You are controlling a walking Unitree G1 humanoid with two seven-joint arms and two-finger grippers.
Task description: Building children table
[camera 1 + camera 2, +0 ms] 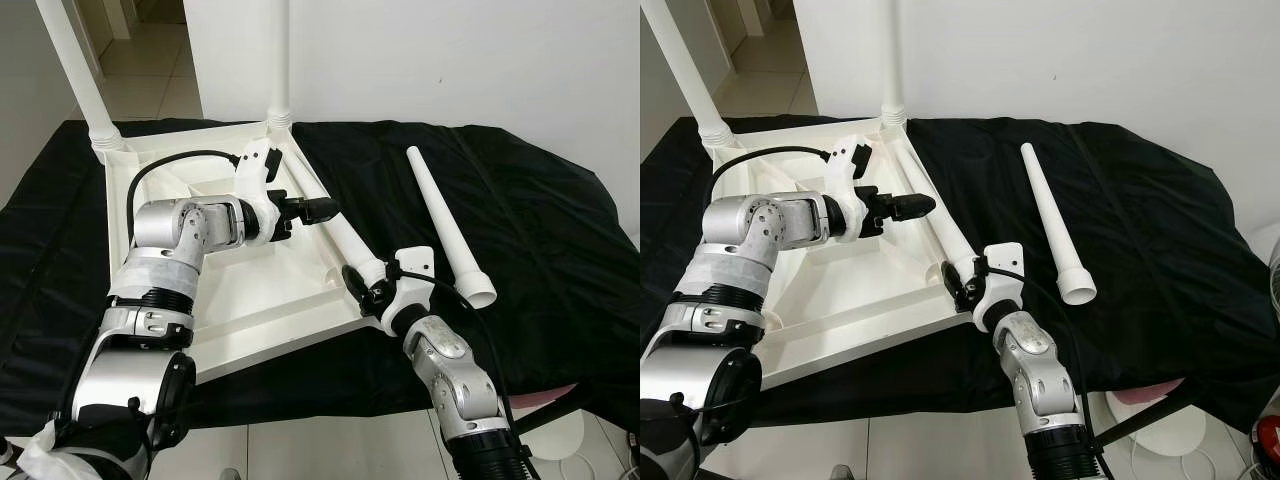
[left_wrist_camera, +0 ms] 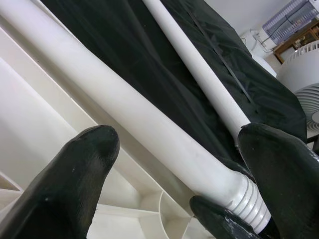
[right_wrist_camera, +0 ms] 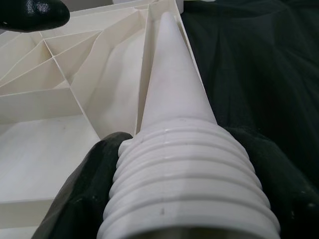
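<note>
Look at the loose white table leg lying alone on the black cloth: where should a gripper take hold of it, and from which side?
Grip the loose leg near its wide ribbed end, coming from above with the jaws set across its width. It lies flat on the black cloth, apart from the upturned tabletop, so its top is open. The ribs should resist slipping, while the narrow far end tapers.

Home room, white walls, tiled floor [image 1: 150,70], doorway, standing fan [image 2: 304,74], black-draped table [image 1: 540,220]
</note>
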